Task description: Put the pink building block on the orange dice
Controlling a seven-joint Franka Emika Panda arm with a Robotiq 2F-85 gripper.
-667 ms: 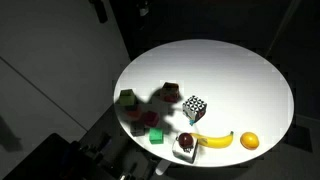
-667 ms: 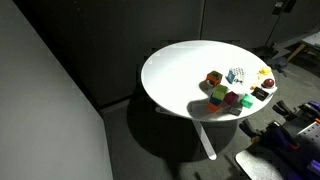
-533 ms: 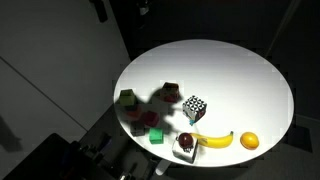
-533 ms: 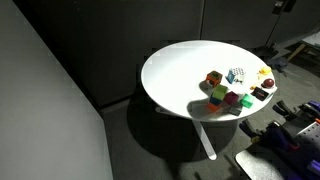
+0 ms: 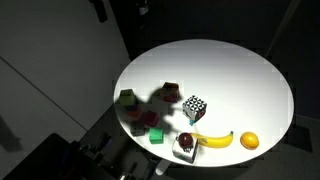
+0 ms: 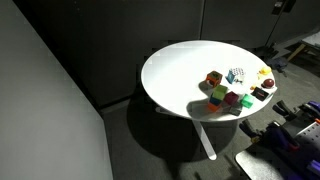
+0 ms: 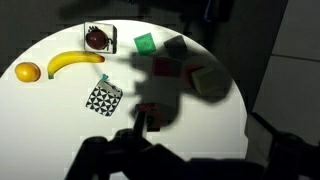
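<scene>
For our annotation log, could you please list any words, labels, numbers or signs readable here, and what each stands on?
No text can be read in any view.
The black-and-white patterned cube shows only a pattern, no letters or digits.
The orange dice has face marks too small and dim to read.

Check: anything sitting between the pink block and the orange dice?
Nothing visible. The pink building block and orange dice sit apart, only shadowed tabletop between them; the olive-green cube stands off to one side.
</scene>
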